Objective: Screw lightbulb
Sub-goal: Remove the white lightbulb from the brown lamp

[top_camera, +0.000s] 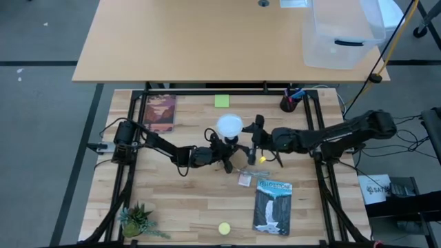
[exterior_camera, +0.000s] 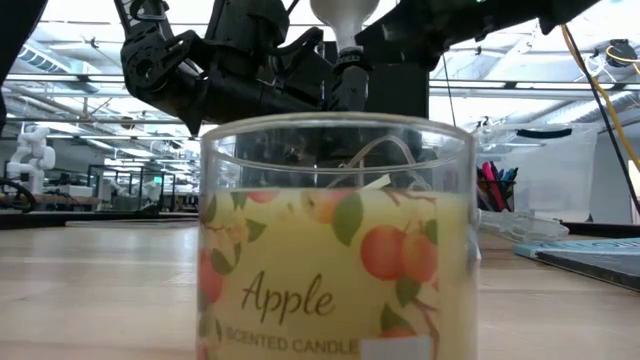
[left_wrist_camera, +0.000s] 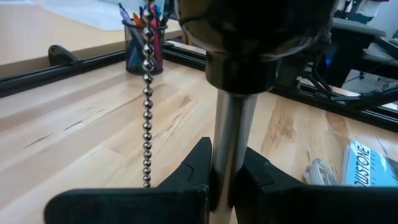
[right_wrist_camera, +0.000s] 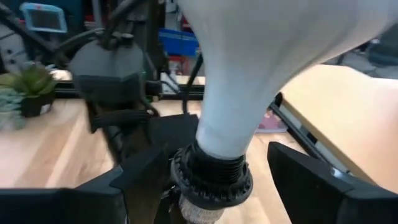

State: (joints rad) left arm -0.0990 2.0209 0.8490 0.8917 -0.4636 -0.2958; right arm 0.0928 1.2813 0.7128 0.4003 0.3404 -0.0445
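The white frosted lightbulb [right_wrist_camera: 249,68] stands upright, its neck seated in a black socket [right_wrist_camera: 211,177].

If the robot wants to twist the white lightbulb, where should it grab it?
Probably around the narrow white part of the lightbulb, just above the black socket, coming in from the side. The right gripper has its fingers open on either side there. The round top looks too wide for them. The left gripper is shut on the metal stem below, steadying the lamp.

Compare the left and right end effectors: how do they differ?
The left end effector is shut on the metal lamp stem; the right end effector is open, fingers apart, flanking the lightbulb. The left sits below the black socket, the right level with it. Both work on one lamp.
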